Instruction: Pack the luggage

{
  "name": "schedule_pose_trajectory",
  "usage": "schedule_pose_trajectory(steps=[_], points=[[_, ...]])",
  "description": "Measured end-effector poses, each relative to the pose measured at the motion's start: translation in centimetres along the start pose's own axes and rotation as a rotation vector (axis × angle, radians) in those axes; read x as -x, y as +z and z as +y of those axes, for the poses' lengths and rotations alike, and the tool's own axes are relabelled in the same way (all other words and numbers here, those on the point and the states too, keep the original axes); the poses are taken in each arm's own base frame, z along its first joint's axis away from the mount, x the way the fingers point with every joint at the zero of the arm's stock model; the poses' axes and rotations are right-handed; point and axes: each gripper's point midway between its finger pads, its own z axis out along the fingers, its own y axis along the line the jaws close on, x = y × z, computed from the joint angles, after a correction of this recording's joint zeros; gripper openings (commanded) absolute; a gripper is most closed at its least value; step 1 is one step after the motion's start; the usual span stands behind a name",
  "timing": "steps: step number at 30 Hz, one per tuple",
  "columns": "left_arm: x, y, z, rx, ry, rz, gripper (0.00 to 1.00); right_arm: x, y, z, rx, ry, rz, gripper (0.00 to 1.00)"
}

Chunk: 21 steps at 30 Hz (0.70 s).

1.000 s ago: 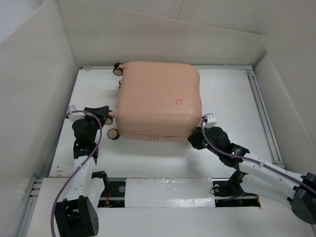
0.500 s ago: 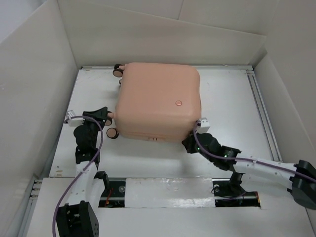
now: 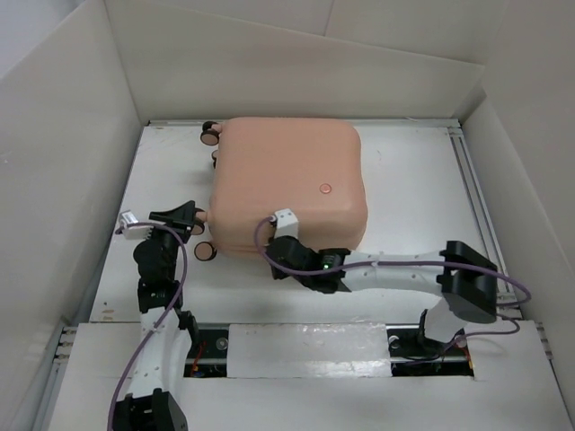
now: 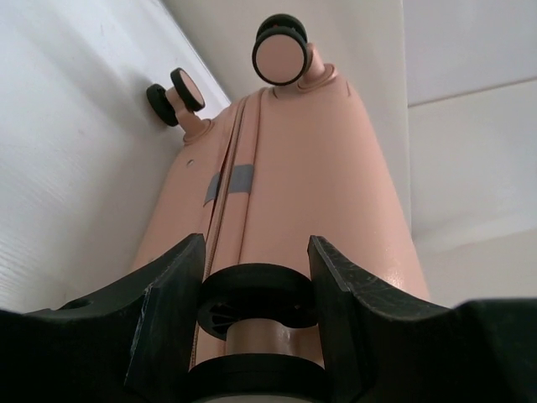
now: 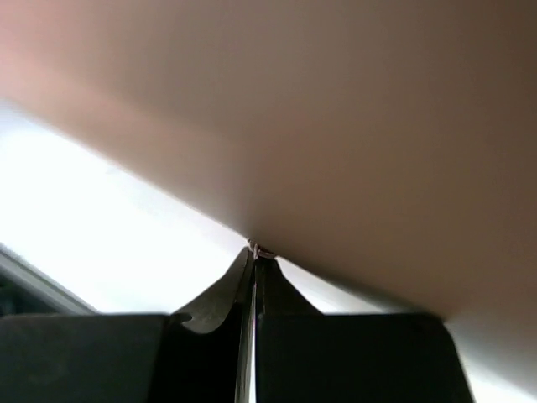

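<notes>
Luggage point(image 5: 352, 117) only a blurred peach expanse in the right wrist view, speck at the pressed-together tips of the right gripper point(image 5: 254, 254) too small to identify, those tips out of sight in the top view, near wheel point(image 4: 260, 295) partly covered by the left gripper point(image 4: 256, 252) clasping it and cut off at the bottom edge

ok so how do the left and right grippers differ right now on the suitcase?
Jaws: the left gripper stands part open around a wheel of the luggage and looks clamped on it. The right gripper is fully shut, tips together.
Place: the left gripper is at the luggage's wheeled left end. The right gripper is at its near side, tips at the shell's lower edge.
Shared: both sit against the closed luggage.
</notes>
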Motion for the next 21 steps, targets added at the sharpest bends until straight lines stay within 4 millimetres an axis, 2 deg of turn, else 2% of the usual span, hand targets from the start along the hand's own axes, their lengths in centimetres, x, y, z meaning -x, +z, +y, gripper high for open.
schedule_pose_trajectory(steps=[3,5,14,21], points=[[-0.3,-0.1,0.2,0.005,0.001,0.014,0.00,0.1,1.8,3.6,0.074,-0.063,0.047,0.00],[-0.3,-0.2,0.3,0.015,0.022,0.019,0.00,0.1,2.7,5.2,0.112,-0.105,0.065,0.00],[-0.4,-0.4,0.3,0.004,0.117,0.035,0.00,0.0,3.4,7.9,0.297,-0.228,0.158,0.00],[1.3,0.2,1.7,0.023,0.160,-0.057,0.00,0.2,5.2,11.3,0.371,-0.230,0.236,0.00]])
